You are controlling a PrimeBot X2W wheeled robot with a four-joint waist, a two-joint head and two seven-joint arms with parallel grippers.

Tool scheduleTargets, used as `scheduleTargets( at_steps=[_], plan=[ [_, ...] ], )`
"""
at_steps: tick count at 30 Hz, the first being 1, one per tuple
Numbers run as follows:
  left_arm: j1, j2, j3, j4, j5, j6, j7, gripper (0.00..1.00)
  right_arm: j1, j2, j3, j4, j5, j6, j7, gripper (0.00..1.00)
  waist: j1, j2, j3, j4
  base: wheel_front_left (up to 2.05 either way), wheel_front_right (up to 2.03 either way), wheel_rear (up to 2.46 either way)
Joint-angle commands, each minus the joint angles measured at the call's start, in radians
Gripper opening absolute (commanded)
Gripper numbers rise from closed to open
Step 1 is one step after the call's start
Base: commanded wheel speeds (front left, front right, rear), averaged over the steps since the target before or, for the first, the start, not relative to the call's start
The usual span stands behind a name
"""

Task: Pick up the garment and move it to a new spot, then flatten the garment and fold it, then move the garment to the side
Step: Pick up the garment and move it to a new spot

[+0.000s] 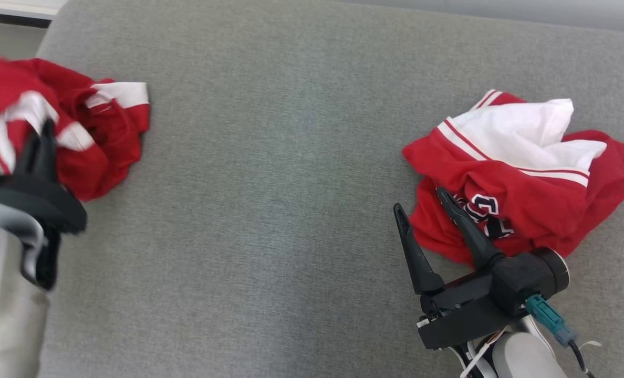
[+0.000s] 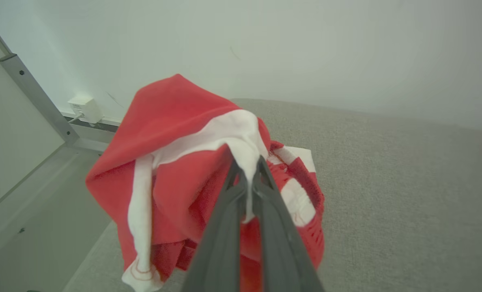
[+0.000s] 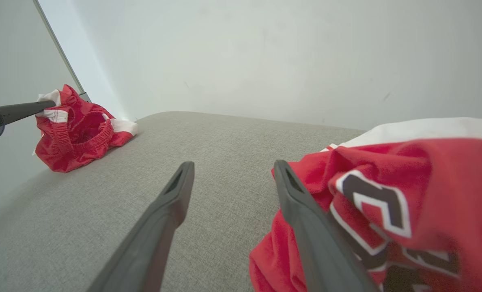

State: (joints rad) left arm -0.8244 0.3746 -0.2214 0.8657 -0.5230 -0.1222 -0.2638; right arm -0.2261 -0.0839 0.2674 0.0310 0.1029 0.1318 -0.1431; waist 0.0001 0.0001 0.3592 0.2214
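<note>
Right gripper (image 1: 419,200) at 5 o'clock: fingers wide apart, holding nothing, one finger over edge of red jersey (image 1: 532,178). Jersey crumpled at 3 o'clock on grey seat (image 1: 270,184), white part on top. Left gripper (image 1: 44,128) at 9 o'clock: pinched tight on white stripe of red shorts (image 1: 107,142). Shorts bunched at 10 o'clock, far left edge of seat.

Crumpled jersey lettering (image 1: 486,206), nothing legible
</note>
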Motion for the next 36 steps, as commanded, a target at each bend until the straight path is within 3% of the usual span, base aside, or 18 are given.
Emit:
scheduleTargets(
  at_steps=[1,3,4,5,16,21,36],
  plan=[
    [0.017,-0.010,0.002,0.021,0.001,-0.001,-0.001,0.00,-0.008,-0.005,-0.001,-0.005,-0.001,-0.002,-0.001,1.00,-0.0001,-0.0001,0.008,-0.009,0.00,0.00,0.00],
    [0.021,-0.014,0.005,0.051,-0.003,-0.005,-0.001,0.00,-0.008,-0.007,-0.003,-0.005,0.000,-0.002,-0.001,1.00,-0.0001,-0.0001,0.009,-0.012,0.00,0.00,0.00],
    [0.018,-0.016,0.006,0.057,0.000,-0.006,-0.001,0.33,-0.008,-0.007,-0.004,-0.005,0.000,-0.002,-0.001,1.00,-0.0001,-0.0001,0.008,-0.012,0.00,0.00,0.00],
    [0.012,-0.015,0.009,0.059,0.006,-0.007,-0.001,1.00,-0.006,-0.007,-0.006,-0.005,0.000,-0.002,-0.001,1.00,-0.0001,-0.0001,0.006,-0.012,0.00,0.00,0.00],
    [-0.034,0.037,0.084,-0.107,0.102,-0.006,-0.001,1.00,0.023,0.010,-0.010,0.028,0.016,-0.002,-0.025,1.00,-0.0001,-0.0001,-0.066,0.000,0.00,0.00,0.00],
    [-0.053,0.043,0.064,-0.202,0.153,-0.006,-0.001,1.00,0.031,0.019,-0.018,0.052,0.031,-0.002,-0.050,1.00,-0.0001,-0.0001,-0.107,-0.021,0.00,0.00,0.00],
    [0.065,-0.003,0.008,-0.423,0.150,-0.005,-0.001,1.00,0.038,0.034,-0.050,0.114,0.054,-0.002,-0.106,1.00,-0.0001,-0.0001,-0.195,-0.264,0.00,0.00,0.00]
  ],
)
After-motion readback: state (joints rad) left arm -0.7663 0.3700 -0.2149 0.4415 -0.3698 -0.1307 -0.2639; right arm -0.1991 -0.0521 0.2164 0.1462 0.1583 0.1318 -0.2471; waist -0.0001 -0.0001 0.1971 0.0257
